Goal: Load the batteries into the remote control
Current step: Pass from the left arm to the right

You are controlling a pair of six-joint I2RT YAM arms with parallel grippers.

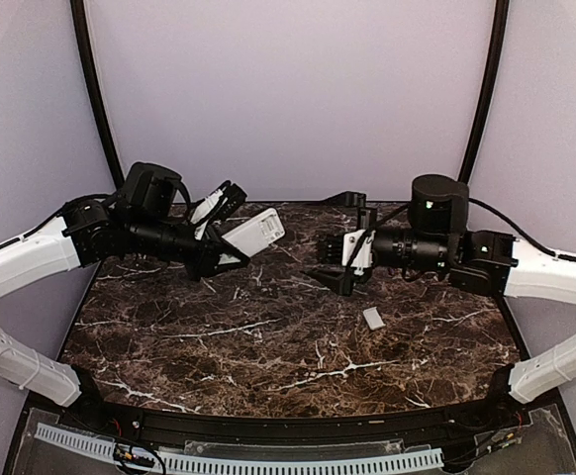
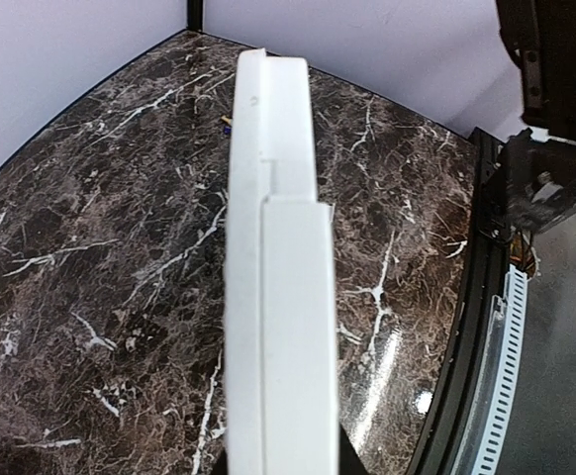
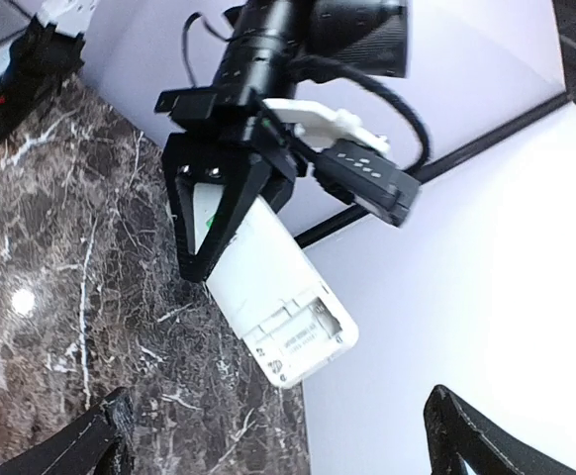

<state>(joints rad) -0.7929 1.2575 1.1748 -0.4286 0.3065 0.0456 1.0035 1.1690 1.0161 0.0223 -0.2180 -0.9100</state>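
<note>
Left gripper (image 1: 231, 234) is clamping the remote control (image 1: 255, 231) by one end and holding it in the air above the rear left part of the tabletop (image 1: 268, 366). The free end of the remote control is pointing toward the right arm. The jaws are closing only to the thickness of the body, one finger on each broad face.

In the right wrist view the remote control (image 3: 280, 289) is showing its underside. The battery bay at the free end is standing uncovered, and no cells are showing in the part of it that can be seen. In the left wrist view the same body (image 2: 280, 297) is presenting edge-on.

Right gripper (image 1: 326, 237) is hovering above the tabletop, facing the remote control and well apart from it. Its jaws are standing wide and gripping nothing; both fingertips (image 3: 100, 440) are showing at the bottom of its own view.

A small white flat piece (image 1: 373, 318) is lying on the tabletop below the right gripper.

What appears to be one battery (image 2: 226, 122), a tiny dark speck, is lying on the tabletop beyond the remote control. It is too small to confirm further.
</note>
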